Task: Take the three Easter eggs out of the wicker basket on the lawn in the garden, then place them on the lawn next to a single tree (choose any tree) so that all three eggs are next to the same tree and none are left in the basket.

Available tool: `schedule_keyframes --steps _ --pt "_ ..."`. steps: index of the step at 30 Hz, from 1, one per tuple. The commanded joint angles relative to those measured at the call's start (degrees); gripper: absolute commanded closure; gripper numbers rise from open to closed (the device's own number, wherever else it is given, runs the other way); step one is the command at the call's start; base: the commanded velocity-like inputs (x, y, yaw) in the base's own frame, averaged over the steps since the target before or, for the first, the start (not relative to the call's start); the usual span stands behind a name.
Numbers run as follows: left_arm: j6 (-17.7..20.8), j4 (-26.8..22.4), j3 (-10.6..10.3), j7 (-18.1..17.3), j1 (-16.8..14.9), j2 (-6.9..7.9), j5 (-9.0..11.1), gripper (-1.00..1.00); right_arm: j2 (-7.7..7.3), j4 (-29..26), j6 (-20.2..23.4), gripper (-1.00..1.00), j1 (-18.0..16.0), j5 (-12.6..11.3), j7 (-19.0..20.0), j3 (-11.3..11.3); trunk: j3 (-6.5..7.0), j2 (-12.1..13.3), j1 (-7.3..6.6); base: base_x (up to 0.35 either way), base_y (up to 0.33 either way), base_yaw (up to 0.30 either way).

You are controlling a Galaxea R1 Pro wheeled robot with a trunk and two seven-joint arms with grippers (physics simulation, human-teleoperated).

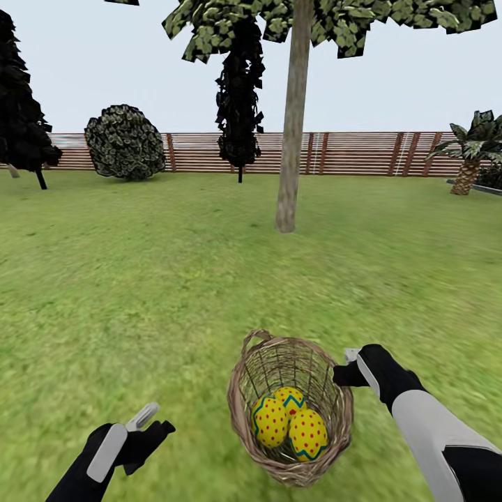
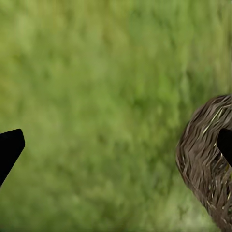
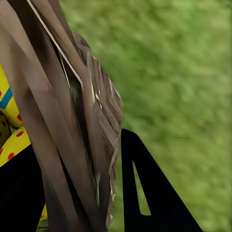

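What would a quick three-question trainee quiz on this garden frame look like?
1. How many eggs lie in the basket?
2. True or false: the right end effector straddles the basket's rim.
3. Which stands nearest beyond the basket: A) the pale trunk, B) the round bush, C) the palm?

Key: 1) three; 2) true, one finger inside the wall and one outside; 3) A.

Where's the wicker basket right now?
In the head view, the wicker basket hangs above the lawn, low and just right of centre, right gripper at its rim, three eggs inside, tree beyond.
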Motion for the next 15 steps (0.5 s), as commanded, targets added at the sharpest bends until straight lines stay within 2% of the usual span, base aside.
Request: schedule_keyframes --steps 1,4,10,15 --pt "0.21 -0.08 0.06 0.5 -0.02 -0.01 0.61 -1.0 -0.01 -0.09 0.28 1.0 -0.03 -0.25 0.25 -0.05 -0.05 -0.03 -0.01 0.013 -0.002 0.0" --pt "0.21 -0.08 0.06 0.45 -0.03 0.0 0.67 -1.0 -0.01 -0.09 0.28 1.0 -0.03 -0.26 0.25 -0.06 -0.05 -0.03 -0.01 0.125 -0.001 0.0" --pt "0.21 -0.08 0.06 0.44 -0.03 -0.01 0.62 -1.0 -0.01 -0.09 0.28 1.0 -0.03 -0.26 0.25 -0.07 -0.05 -0.03 -0.01 0.295 0.0 0.0" --pt "0.19 -0.08 0.06 0.44 -0.02 0.03 0.67 -1.0 -0.01 -0.09 0.28 1.0 -0.03 -0.26 0.25 -0.06 -0.05 -0.03 -0.01 0.11 0.0 0.0"
